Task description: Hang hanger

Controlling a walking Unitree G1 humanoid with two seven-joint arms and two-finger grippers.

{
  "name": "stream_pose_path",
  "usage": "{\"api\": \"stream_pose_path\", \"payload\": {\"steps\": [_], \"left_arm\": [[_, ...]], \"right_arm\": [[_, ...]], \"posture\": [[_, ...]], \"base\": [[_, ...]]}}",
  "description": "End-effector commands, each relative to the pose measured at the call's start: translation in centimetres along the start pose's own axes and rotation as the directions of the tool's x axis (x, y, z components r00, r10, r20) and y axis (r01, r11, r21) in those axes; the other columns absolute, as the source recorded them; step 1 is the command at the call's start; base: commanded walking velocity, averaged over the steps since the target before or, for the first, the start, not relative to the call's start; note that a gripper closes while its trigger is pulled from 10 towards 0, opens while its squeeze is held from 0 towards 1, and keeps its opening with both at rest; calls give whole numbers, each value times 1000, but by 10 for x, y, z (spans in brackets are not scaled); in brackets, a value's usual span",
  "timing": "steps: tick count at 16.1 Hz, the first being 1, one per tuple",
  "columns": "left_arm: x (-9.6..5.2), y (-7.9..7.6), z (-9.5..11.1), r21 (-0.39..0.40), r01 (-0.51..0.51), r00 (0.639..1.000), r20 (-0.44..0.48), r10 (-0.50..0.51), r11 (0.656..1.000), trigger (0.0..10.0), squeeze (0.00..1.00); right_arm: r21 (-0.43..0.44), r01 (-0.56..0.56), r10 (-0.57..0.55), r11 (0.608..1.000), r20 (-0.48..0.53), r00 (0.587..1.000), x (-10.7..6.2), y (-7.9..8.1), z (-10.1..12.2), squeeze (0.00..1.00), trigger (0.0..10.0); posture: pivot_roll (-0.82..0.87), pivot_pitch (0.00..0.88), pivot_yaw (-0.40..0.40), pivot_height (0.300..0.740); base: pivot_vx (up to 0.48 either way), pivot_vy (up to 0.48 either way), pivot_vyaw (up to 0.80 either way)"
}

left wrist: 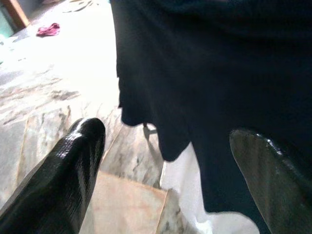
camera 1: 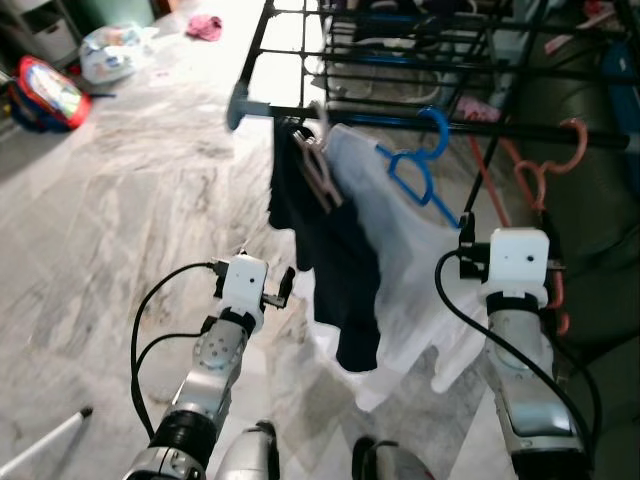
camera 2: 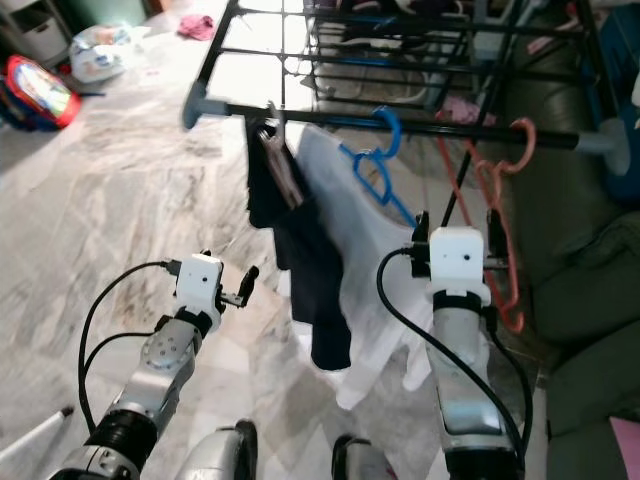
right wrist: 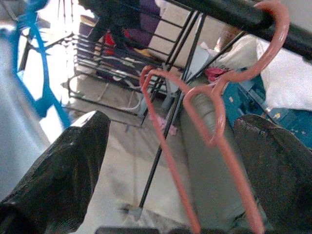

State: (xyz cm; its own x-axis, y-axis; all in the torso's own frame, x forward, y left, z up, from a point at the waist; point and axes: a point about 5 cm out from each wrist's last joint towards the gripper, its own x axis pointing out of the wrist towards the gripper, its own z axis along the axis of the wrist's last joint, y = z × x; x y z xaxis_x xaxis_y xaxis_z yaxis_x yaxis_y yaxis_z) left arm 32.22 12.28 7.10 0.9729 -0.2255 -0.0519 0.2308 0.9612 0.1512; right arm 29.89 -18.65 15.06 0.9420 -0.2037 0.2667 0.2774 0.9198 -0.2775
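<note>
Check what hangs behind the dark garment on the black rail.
Behind the dark garment hangs a white garment on a blue plastic hanger. The dark cloth covers the white garment's near edge. The open right gripper faces a bare salmon-pink hanger on the black rail.

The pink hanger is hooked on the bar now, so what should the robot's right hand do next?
Probably draw the right gripper straight back and down. The pink hanger already hooks over the black rail, and the fingers stand open on either side of it without touching, so pulling away gently should leave it hanging. The left gripper sits open by the dark garment.
</note>
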Motion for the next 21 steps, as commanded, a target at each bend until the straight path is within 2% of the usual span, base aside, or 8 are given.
{"api": "stream_pose_path", "payload": {"steps": [1, 6, 7, 8, 12, 16, 19, 21], "left_arm": [[-3, 0, -7, 9, 3, 1000, -23, -3, 1000, 10000, 0], [-3, 0, -7, 10, 3, 1000, -25, -2, 1000, 10000, 0], [-3, 1, -8, 11, 2, 1000, -28, -2, 1000, 10000, 0], [-2, 1, -8, 11, 1, 999, -32, 0, 1000, 10000, 0], [0, 4, -7, 22, 0, 1000, -31, 1, 1000, 10000, 0], [-3, 9, -13, 20, -45, 998, -46, 46, 999, 10000, 0], [-6, 10, -15, 34, -52, 998, -44, 53, 998, 10000, 0], [-7, 12, -18, 42, -57, 997, -53, 59, 997, 10000, 0]], "right_arm": [[4, 8, -8, 1000, -2, 1000, -2, -1, -2, 1000, 10000], [8, 3, -3, 1000, -2, 1000, 0, -1, -3, 1000, 10000], [19, -7, 7, 1000, -8, 1000, 1, 1, -3, 298, 10000], [34, -19, 20, 999, -19, 1000, 1, 3, -4, 0, 10000], [117, -55, 66, 992, -88, 994, 1, 14, -14, 0, 10000], [164, -192, 208, 968, -92, 974, -5, 41, -19, 0, 10000], [163, -223, 247, 961, -146, 958, -4, 51, -27, 0, 10000], [218, -291, 325, 931, -137, 936, -6, 61, -23, 0, 10000]], "posture": [[32, 183, 32, 740], [35, 175, 31, 740], [35, 170, 31, 740], [37, 168, 32, 740], [53, 163, 36, 740], [84, 151, 12, 740], [101, 143, 15, 740], [96, 150, 4, 740]], "base": [[-334, 0, 0], [-333, 0, 0], [-334, 0, 0], [-334, 0, 0], [-335, 0, 0], [-335, 0, 0], [-206, 0, 0], [0, 0, 0]]}}
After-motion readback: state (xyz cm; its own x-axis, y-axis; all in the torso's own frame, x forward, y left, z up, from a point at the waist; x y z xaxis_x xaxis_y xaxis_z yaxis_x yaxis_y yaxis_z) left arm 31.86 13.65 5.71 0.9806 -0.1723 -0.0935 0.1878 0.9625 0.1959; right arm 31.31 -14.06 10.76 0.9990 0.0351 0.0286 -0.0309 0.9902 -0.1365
